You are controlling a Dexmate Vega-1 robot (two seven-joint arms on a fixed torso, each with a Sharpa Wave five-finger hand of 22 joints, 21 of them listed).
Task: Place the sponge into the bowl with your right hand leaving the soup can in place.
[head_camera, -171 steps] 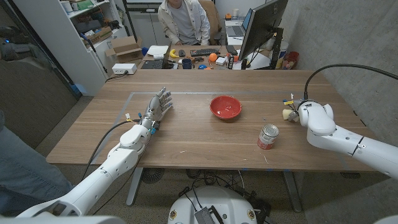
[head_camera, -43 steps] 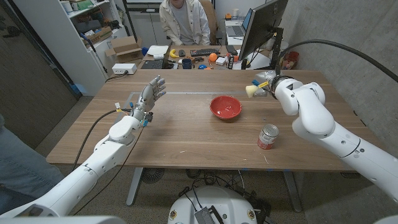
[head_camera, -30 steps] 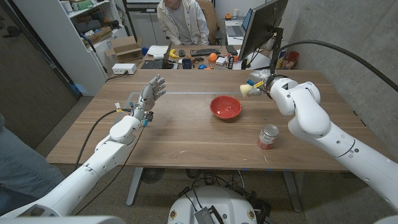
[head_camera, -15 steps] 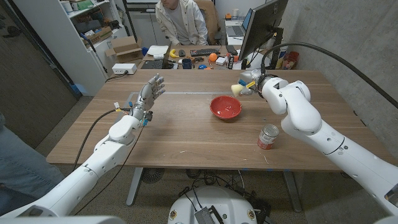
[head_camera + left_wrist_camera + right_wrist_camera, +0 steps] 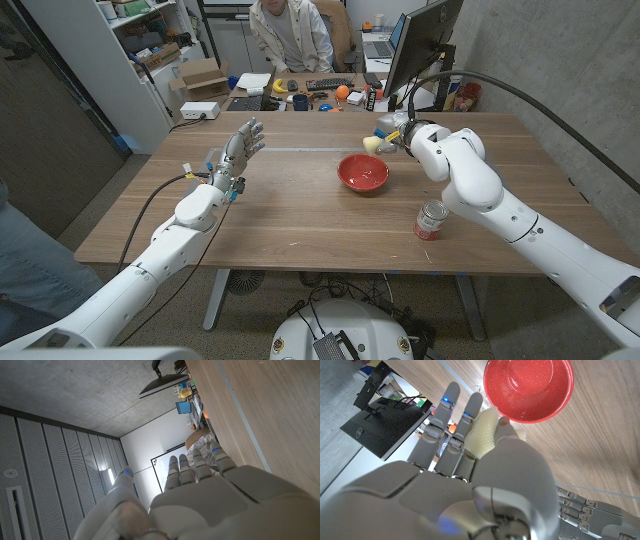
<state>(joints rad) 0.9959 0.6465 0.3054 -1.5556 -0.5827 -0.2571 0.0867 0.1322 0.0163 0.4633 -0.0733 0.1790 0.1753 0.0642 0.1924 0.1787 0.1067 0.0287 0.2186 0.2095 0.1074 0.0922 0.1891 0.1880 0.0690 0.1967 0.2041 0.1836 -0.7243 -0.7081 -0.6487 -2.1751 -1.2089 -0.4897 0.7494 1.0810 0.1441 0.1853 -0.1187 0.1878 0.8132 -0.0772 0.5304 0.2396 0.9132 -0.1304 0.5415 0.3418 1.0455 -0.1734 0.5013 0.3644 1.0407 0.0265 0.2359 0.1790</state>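
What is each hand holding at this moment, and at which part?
The right hand holds the yellow sponge, pinched by its side between thumb and fingers, beside the red bowl. The left hand holds nothing, its fingers apart.

The bench [image 5: 300,215] is looked down on from the robot's head, from well above, with both arms entering at the bottom corners and a desk seen beyond the far edge. The left wrist view is taken close along the palm of the left robot hand [image 5: 200,495] and is turned, so wall and ceiling lie beside the wood. The right wrist view is held close behind the right robot hand [image 5: 470,475], facing the red bowl [image 5: 527,387], which is shared with the head view [image 5: 362,172]. The monitor [image 5: 420,45] is probably shared too.
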